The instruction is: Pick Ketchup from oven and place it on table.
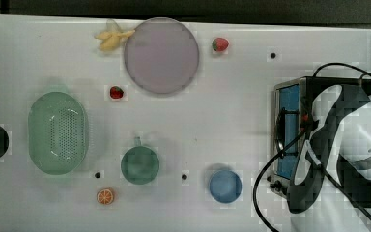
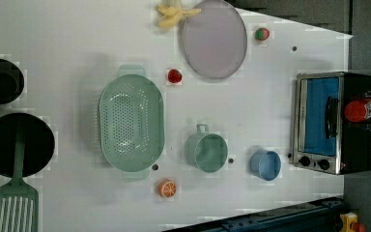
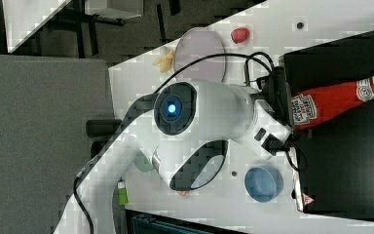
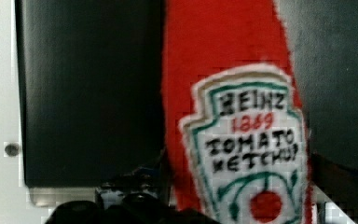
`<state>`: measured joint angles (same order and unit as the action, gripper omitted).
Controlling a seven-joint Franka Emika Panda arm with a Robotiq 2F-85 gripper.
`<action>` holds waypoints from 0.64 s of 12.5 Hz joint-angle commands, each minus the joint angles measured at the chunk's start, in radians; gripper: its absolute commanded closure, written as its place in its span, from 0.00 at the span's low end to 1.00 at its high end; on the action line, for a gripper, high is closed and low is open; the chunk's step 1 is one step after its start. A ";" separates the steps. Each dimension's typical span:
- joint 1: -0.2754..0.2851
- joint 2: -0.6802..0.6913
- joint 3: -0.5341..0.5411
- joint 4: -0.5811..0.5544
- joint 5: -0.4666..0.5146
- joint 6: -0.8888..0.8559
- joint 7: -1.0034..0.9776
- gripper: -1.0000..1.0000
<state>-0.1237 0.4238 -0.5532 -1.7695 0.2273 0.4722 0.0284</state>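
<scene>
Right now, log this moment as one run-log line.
phase: reaching for pick | gripper: open, at bottle's base end | Ketchup: lying on top of oven, not lifted | table: bottle not placed yet

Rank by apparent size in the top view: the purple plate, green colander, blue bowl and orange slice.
1. purple plate, with the green colander close behind; too near to separate firmly
2. blue bowl
3. orange slice

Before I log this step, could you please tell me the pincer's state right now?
Pincer: open, around the base of the Ketchup on the oven, not yet closed on it.
</scene>
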 commanded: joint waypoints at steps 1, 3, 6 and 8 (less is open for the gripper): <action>-0.036 -0.018 -0.005 0.015 0.005 0.047 0.007 0.16; -0.035 -0.018 -0.002 0.008 0.005 0.061 0.007 0.37; -0.024 -0.044 -0.002 0.039 0.002 0.054 0.007 0.37; -0.003 -0.090 -0.001 0.062 -0.003 0.028 -0.027 0.37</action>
<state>-0.1304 0.3970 -0.5488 -1.7344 0.2325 0.5166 0.0139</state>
